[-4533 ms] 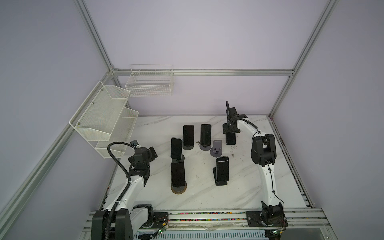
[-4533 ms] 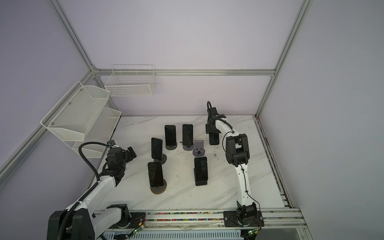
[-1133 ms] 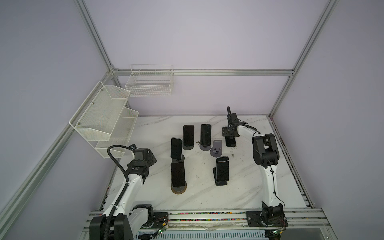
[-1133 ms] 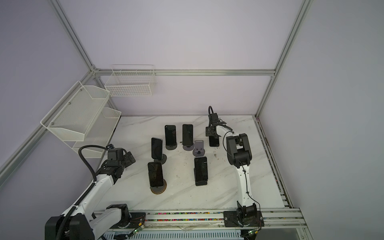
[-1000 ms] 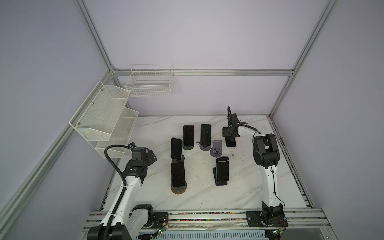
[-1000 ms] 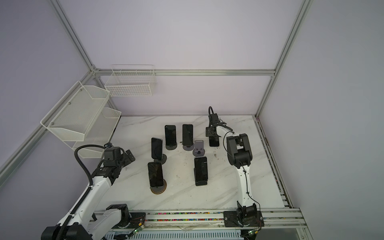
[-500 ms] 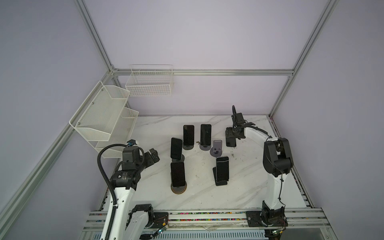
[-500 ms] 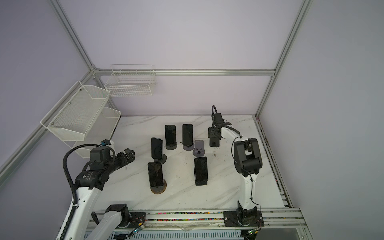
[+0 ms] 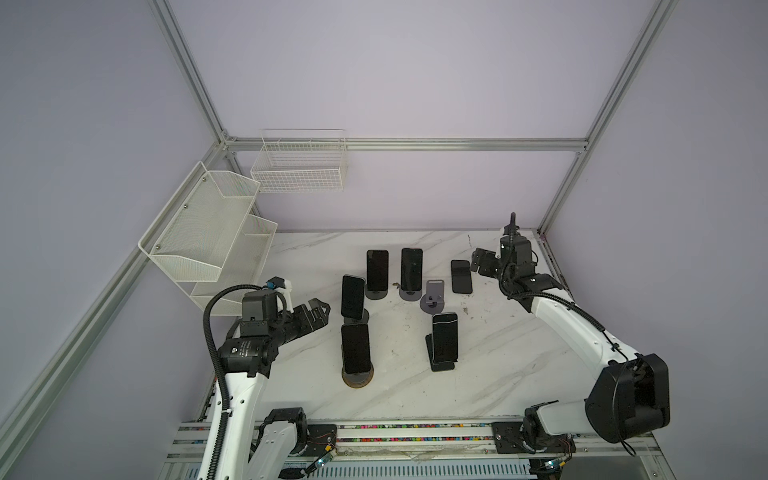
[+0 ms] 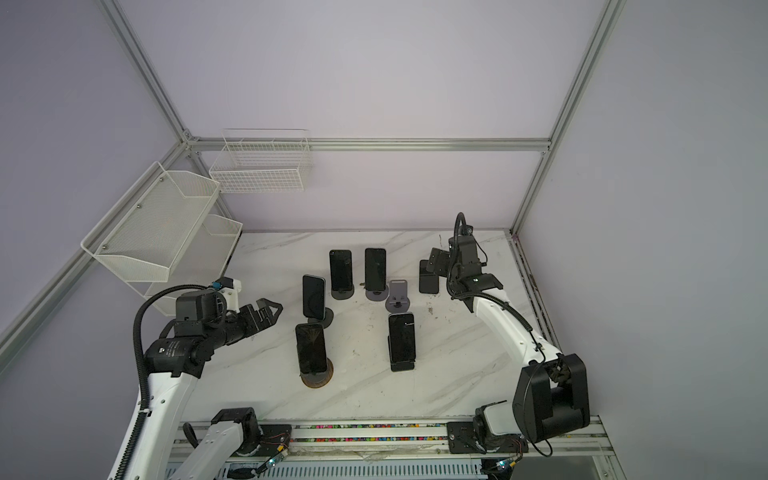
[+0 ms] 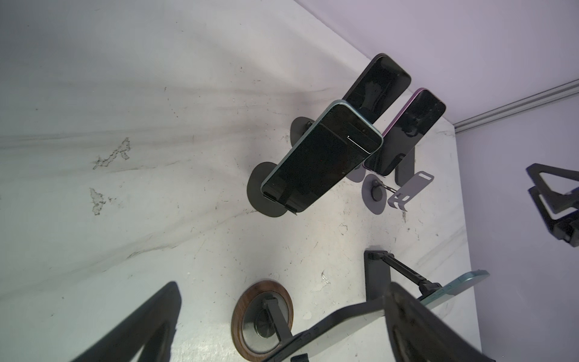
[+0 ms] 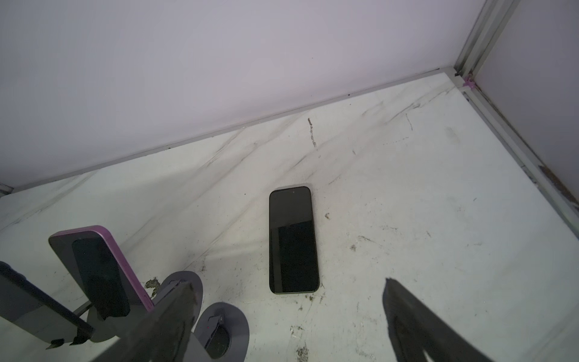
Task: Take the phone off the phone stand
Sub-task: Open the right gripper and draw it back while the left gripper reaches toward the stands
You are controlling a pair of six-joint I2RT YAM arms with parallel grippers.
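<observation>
Right gripper [image 9: 478, 261], jaws spread, hovering near phone [image 9: 461, 276] lying flat beside empty grey stand [image 9: 433, 296], seemingly lifted off it; left gripper [image 9: 322, 316] idling unclenched, farther from stand.

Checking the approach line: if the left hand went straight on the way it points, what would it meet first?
Ahead of the left hand, probably the teal-edged phone on its round black stand; depth is unclear.
</observation>
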